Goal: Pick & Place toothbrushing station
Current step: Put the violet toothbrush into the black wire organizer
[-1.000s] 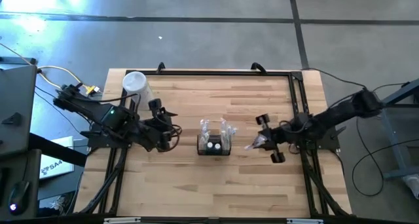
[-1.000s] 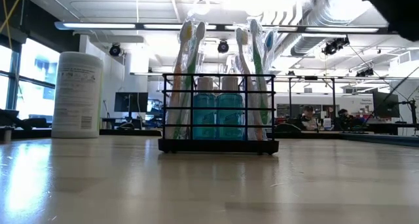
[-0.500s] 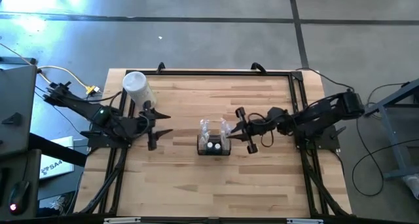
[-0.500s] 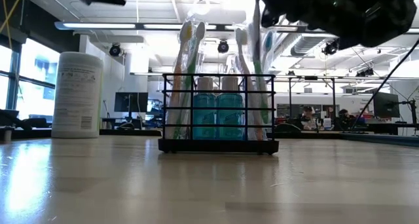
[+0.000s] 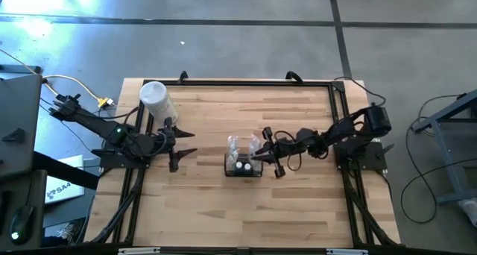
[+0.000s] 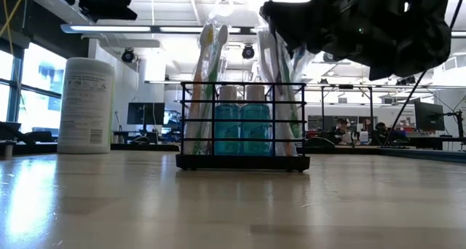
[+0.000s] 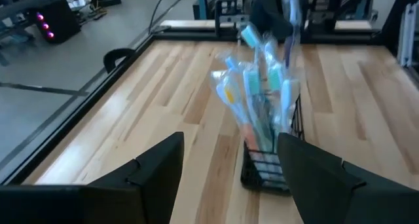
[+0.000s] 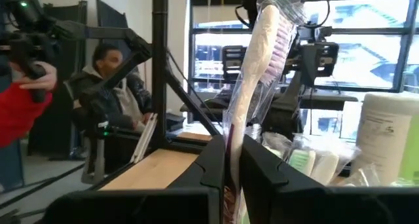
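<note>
Now my right claw, clamped on a wrapped toothbrush, is hovering over the toothbrushing station to slot it in, while my left claw is waiting with fingers apart.

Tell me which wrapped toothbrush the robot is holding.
The pink-and-white one pinched in the right hand, above the holder's right end; the others stand loose.

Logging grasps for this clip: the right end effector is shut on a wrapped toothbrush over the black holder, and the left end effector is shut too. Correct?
Not quite. The left end effector is open, as the left wrist view shows. The right end effector is indeed shut on a wrapped toothbrush over the black holder.
</note>
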